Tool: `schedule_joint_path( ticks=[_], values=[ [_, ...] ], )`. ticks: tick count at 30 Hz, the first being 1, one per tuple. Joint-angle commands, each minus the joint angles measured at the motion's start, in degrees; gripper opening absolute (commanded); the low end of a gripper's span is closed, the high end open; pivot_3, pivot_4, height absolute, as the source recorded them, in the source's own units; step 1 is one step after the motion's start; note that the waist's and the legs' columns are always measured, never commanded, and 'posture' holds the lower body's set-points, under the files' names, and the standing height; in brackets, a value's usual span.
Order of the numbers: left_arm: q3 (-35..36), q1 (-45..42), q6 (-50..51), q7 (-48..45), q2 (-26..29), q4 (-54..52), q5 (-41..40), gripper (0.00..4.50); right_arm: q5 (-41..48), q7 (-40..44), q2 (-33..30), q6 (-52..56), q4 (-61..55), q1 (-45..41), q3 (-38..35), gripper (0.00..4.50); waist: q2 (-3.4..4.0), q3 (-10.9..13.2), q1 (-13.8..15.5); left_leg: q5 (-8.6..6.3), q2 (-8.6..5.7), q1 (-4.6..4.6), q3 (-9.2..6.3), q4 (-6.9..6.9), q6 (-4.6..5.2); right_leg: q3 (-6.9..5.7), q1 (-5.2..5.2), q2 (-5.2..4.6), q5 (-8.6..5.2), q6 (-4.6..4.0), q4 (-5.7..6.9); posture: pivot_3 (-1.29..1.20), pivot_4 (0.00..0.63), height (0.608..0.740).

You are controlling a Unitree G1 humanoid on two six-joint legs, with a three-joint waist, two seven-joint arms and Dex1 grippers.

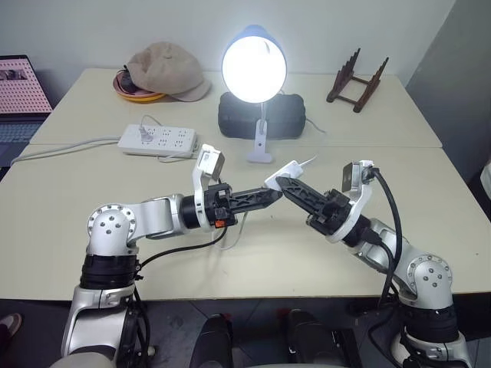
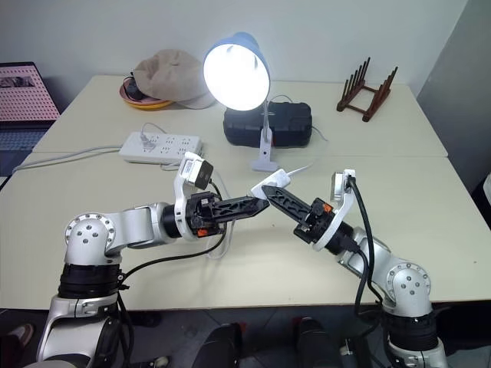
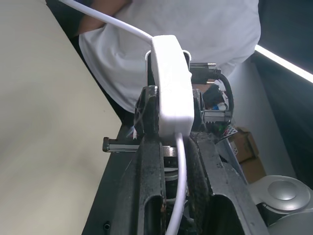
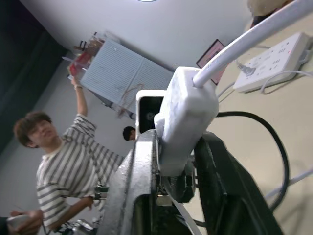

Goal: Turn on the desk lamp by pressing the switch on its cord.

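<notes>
Just in front of the desk lamp (image 1: 254,65), both arms meet above the table (image 1: 430,184) with the switch (image 1: 281,175) lifted between them. Left gripper (image 1: 270,195) is clamped on the switch body, its fingers (image 3: 146,122) pinching either side so the piece stays steady in the air; right gripper (image 1: 285,186) comes in from the opposite side, its jaws straddling the same white block and now opening to let go of it. Lamp bulb is glowing bright, so the press looks done, or as good as done. The cord (image 3: 105,17) runs out of the switch's end back toward the lamp's clip base, and slack also hangs down between the left fingers. Holding the switch off the table with one claw gives the other something firm to push against. Left of the lamp sits a white power strip (image 1: 157,141); behind that, a beige cap (image 1: 165,69). Right of the lamp, a wooden rack (image 1: 357,81).
</notes>
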Motion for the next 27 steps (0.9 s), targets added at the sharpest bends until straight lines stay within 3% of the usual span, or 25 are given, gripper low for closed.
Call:
schedule_joint_path(
  ticks=[1, 7, 10, 13, 18, 23, 25, 27],
  values=[
    [-0.62, -3.29, 0.77, -4.53, -0.03, 2.27, 3.23, 0.31, -1.56, 0.23, -1.26, -0.32, -4.56, 0.97, -0.21, 2.13, 0.0, 0.0, 0.0, 0.0, 0.0, 0.0, 0.0, 0.0, 0.0, 0.0, 0.0, 0.0, 0.0, 0.0, 0.0, 0.0, 0.15, 0.74],
    [-2.45, -7.04, 0.8, -13.49, 0.57, 5.47, 12.53, 0.31, -6.48, 2.01, -7.35, 1.3, -8.77, 6.8, -1.05, 3.33, 0.0, 0.0, 0.38, 0.0, -0.02, -0.05, 0.02, -0.01, 0.0, 0.01, -0.03, -0.02, 0.0, 0.0, -0.01, 0.0, 0.15, 0.74],
    [-10.12, -10.66, -5.93, -25.77, 4.22, 7.3, 27.73, 0.31, -9.9, 1.75, -14.4, 0.53, -17.39, 13.78, -7.29, 3.97, 0.07, 0.04, 0.97, 0.0, -0.02, -0.07, 0.01, 0.01, 0.0, -0.01, -0.06, -0.01, -0.01, 0.0, -0.01, 0.0, 0.15, 0.74],
    [-20.54, -13.25, -18.71, -36.41, 5.97, 10.82, 44.72, 0.31, -19.49, -0.68, -19.3, -1.48, -25.36, 15.18, -9.26, 4.46, 0.07, 0.02, 0.99, 0.0, -0.07, -0.13, 0.02, 0.02, -0.01, 0.01, -0.1, -0.05, -0.01, -0.01, -0.08, 0.0, 0.15, 0.74],
    [-31.58, -15.94, -43.1, -44.49, 2.88, 21.97, 68.58, 0.31, -38.52, -4.01, -21.24, -3.43, -29.87, 14.59, -2.18, 4.46, 0.08, -0.02, 0.94, 0.0, -0.06, -0.07, 0.1, 0.03, 0.0, 0.06, -0.06, -0.09, 0.0, -0.02, -0.1, 0.0, 0.15, 0.74],
    [-33.87, -17.68, -60.7, -45.58, -2.98, 34.58, 82.5, 0.31, -53.22, -2.19, -20.66, -7.28, -26.6, 17.11, 4.01, 4.46, 0.08, -0.01, 1.08, 0.0, -0.06, -0.23, 0.11, 0.02, 0.0, 0.05, -0.13, -0.09, -0.01, -0.02, -0.23, 0.0, 0.15, 0.74],
    [-33.72, -17.88, -65.99, -46.6, -4.26, 38.18, 86.2, 0.99, -56.74, -0.97, -20.29, -8.72, -25.26, 18.23, 4.6, 4.5, 0.08, -0.01, 1.09, -0.01, -0.06, -0.3, 0.11, 0.01, 0.01, 0.03, -0.12, -0.09, 0.0, 0.0, -0.33, 0.0, 0.15, 0.74],
    [-32.32, -17.87, -68.42, -48.55, -4.5, 39.45, 87.34, 1.23, -58.39, 0.61, -20.01, -9.67, -23.98, 19.47, 3.8, 4.5, 0.07, -0.02, 1.08, -0.01, -0.07, -0.3, 0.11, 0.01, 0.01, 0.03, -0.08, -0.09, 0.01, 0.02, -0.39, 0.0, 0.15, 0.74]
  ],
)
